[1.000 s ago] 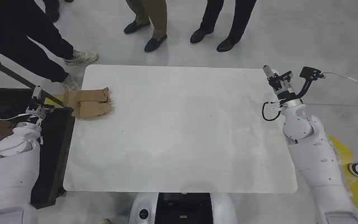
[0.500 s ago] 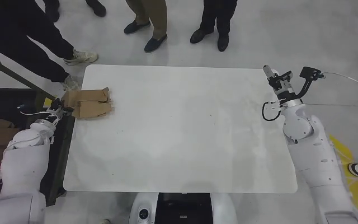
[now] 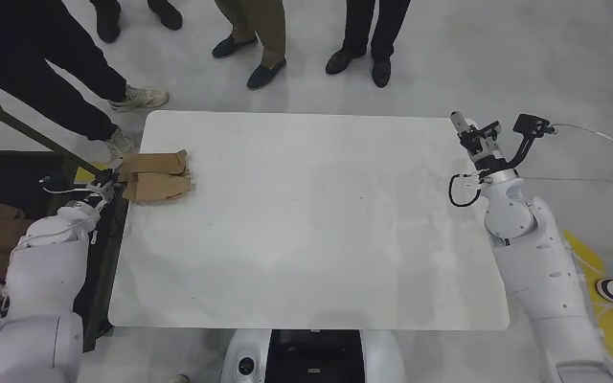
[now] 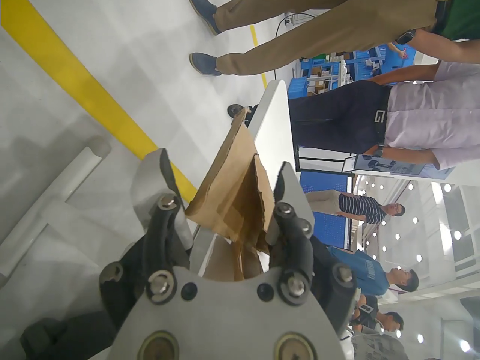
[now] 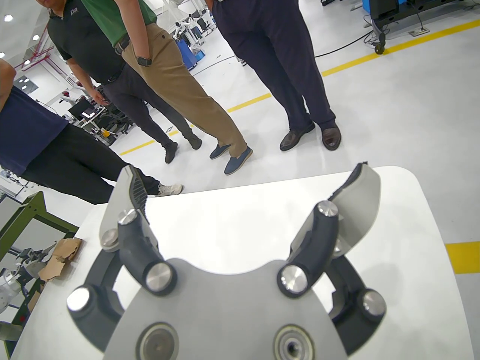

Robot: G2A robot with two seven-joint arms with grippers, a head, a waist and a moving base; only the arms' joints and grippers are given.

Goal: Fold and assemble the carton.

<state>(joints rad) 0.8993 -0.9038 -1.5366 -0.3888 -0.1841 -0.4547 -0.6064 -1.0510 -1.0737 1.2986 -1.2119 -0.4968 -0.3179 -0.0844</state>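
Over the last second the left gripper (image 3: 108, 186) had moved in from beyond the left edge of the desk (image 3: 306, 239) toward the carton (image 3: 153, 175), and it now sat right at the cardboard's outer side. The carton itself had not shifted: a flat, brown, unfolded piece lying at the desk's left edge, close to the far left corner, with part of it overhanging that edge. The right gripper (image 3: 466, 131) had stayed where it was, above the far right corner, well apart from the carton. Judging from this, the task was at its very beginning: the left arm looked set to take a first hold, and no fold had been made. The top view gave the layout of both arms and the carton but was too coarse to tell how the left fingers stood. The left wrist view supplied that: its fingers (image 4: 165, 174) were spread, with the carton's ragged edge between them and no firm pinch on it. The right wrist view added that its own fingers (image 5: 129, 185) were spread wide and held nothing, and across the desk it caught the carton lying flat at the far edge, with the left gripper just beside it.
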